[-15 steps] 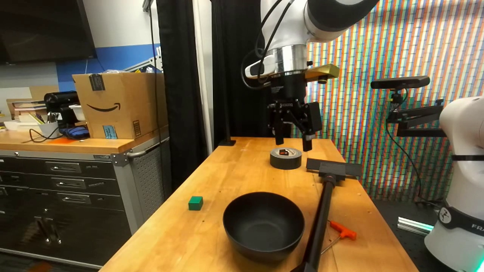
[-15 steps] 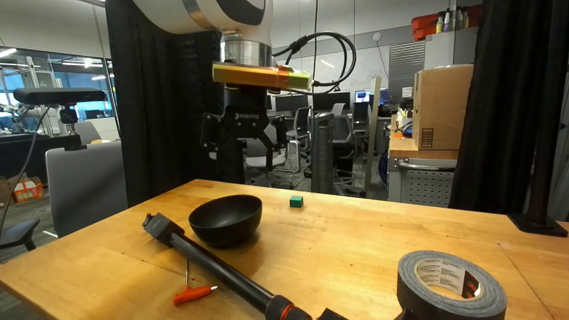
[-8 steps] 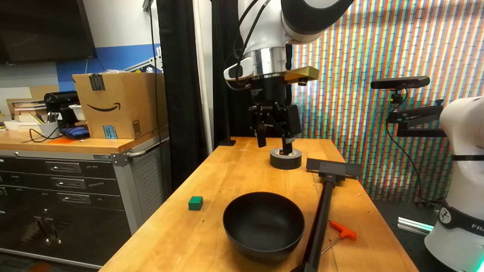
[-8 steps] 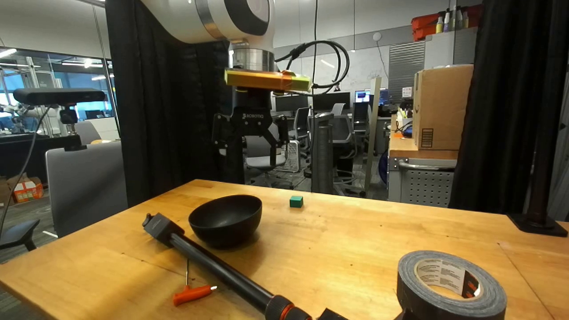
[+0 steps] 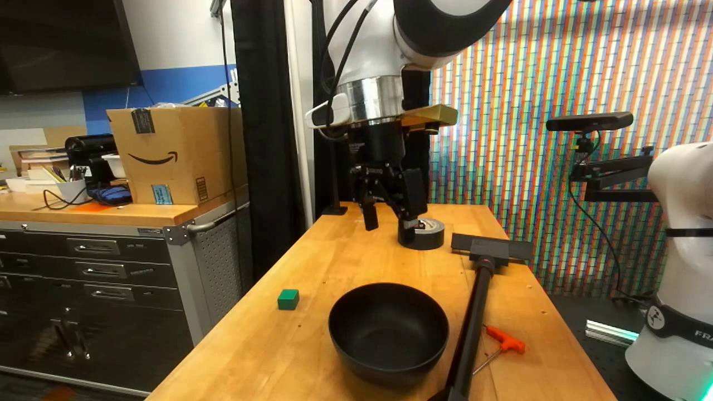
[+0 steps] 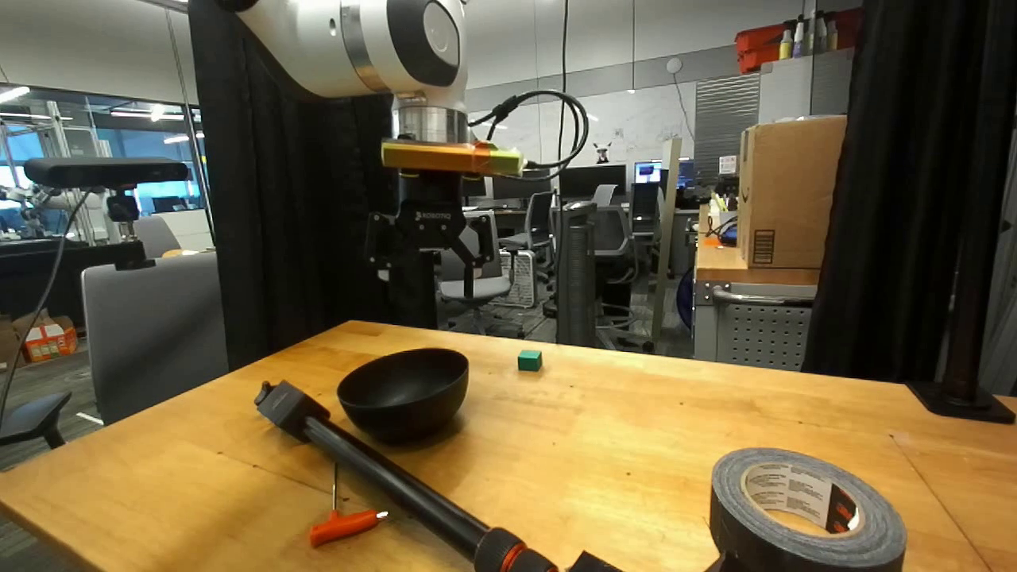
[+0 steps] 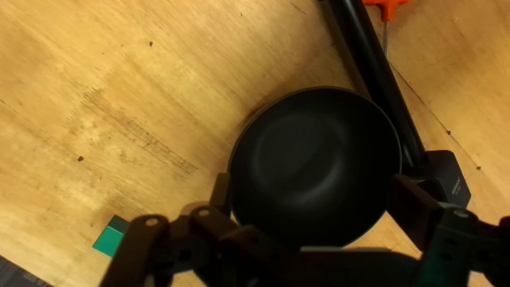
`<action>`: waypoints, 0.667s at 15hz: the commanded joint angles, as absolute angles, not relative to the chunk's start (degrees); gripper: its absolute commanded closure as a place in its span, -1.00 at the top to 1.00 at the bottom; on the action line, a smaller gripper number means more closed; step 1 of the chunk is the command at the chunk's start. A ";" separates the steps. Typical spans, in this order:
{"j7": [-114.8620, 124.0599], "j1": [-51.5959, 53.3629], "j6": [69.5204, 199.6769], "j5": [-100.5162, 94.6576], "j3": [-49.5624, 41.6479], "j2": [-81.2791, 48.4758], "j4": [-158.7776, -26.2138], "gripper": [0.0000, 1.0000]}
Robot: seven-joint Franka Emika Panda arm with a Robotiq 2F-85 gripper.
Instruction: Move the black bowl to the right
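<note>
The black bowl stands upright on the wooden table in both exterior views (image 5: pixel 388 334) (image 6: pixel 405 393), with its inside open to the top. My gripper is open and empty, well above the table, in both exterior views (image 5: pixel 390 226) (image 6: pixel 434 286). In the wrist view the black bowl (image 7: pixel 306 155) lies below my gripper (image 7: pixel 312 187), and its rim reaches across nearly the whole gap between the spread fingers (image 7: pixel 220 191). The fingers are apart from the bowl. The near edge of the bowl is hidden behind the gripper's body in the wrist view.
A long black bar tool (image 5: pixel 473 323) lies close beside the bowl. An orange T-handle key (image 6: pixel 346 526) lies beyond the bar. A small green cube (image 5: pixel 288 299) sits on the bowl's other side. A tape roll (image 6: pixel 870 516) stands farther along the table (image 6: pixel 604 461).
My open gripper has moved sideways, leftward in an exterior view. The bowl and the other things on the table have not moved.
</note>
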State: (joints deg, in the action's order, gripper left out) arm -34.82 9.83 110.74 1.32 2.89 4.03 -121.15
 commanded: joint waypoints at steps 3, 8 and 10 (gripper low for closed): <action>-35.93 8.70 111.11 1.59 4.21 2.76 -119.70 1.00; -38.84 6.84 113.63 1.74 3.21 2.22 -123.35 1.00; -39.05 6.10 114.58 1.15 3.16 1.16 -124.41 1.00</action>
